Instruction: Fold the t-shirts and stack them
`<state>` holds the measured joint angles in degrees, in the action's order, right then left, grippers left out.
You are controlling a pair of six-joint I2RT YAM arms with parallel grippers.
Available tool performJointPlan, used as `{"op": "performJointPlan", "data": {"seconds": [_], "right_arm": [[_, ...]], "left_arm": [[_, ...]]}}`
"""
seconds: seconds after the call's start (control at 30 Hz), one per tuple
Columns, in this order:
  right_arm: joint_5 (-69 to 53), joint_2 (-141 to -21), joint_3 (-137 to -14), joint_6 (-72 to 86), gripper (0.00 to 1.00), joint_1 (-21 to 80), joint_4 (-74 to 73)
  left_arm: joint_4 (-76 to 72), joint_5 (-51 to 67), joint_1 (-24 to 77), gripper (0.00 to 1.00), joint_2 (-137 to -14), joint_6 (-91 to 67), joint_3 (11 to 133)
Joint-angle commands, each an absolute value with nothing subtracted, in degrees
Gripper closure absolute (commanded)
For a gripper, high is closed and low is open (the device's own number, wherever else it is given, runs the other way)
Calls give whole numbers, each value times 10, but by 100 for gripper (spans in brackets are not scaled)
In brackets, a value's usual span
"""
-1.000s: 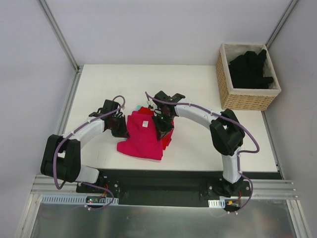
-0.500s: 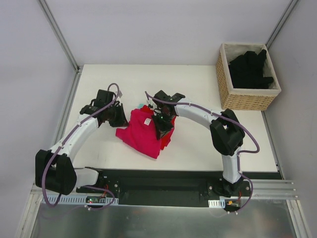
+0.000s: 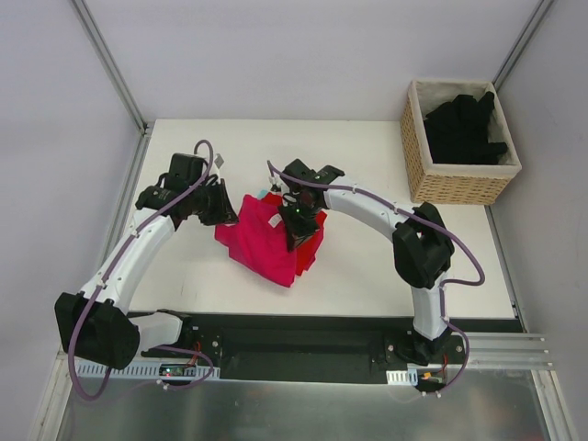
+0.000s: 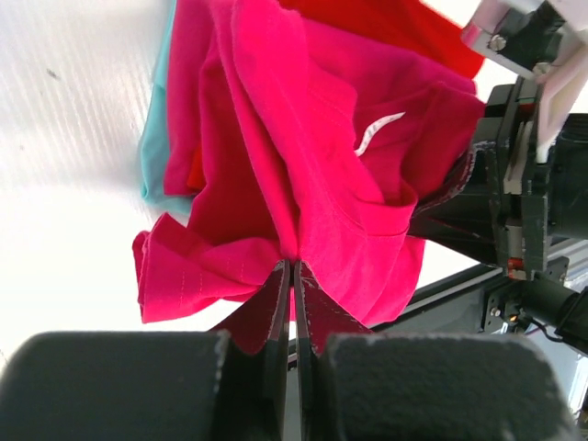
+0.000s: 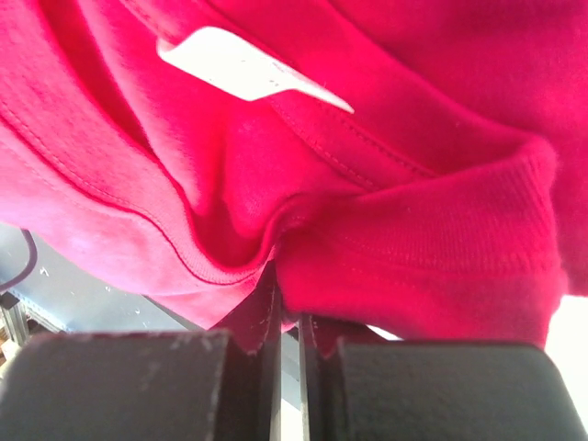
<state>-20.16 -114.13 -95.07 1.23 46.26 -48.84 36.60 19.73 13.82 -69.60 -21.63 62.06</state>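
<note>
Several black t-shirts (image 3: 464,124) in wicker basket (image 3: 459,188)

White arm links (image 3: 138,250); chunky black joints (image 3: 418,248); purple cables (image 3: 479,269) looping alongside.

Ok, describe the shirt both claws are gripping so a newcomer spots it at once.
On the white table, midway between the two arms, a bunched magenta-pink t-shirt is pinched by the left claw and the right claw. Its small white label and pinker shade set it apart from the brighter red t-shirt beside it.
</note>
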Motion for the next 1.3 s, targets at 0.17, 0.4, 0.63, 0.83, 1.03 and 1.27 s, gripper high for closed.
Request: {"op": "performJointPlan", "data": {"seconds": [0.17, 0.4, 0.63, 0.83, 1.03, 1.27], "right_arm": [[-191, -1124, -988, 11, 99, 461, -513], [-186, -1118, -976, 11, 99, 460, -514], [-187, -1117, -970, 6, 99, 460, -521], [-179, -1114, -978, -10, 99, 460, -538], [-177, -1108, -972, -19, 99, 454, -549], [-182, -1112, -976, -23, 99, 454, -554]], "left_arm": [[389, 225, 137, 100, -707, -213, 631], [408, 172, 137, 52, -739, -214, 574], [376, 141, 137, 61, -818, -234, 534], [333, 125, 137, 67, -852, -231, 526], [359, 88, 137, 67, -812, -223, 562], [374, 47, 134, 50, -806, -214, 558]]}}
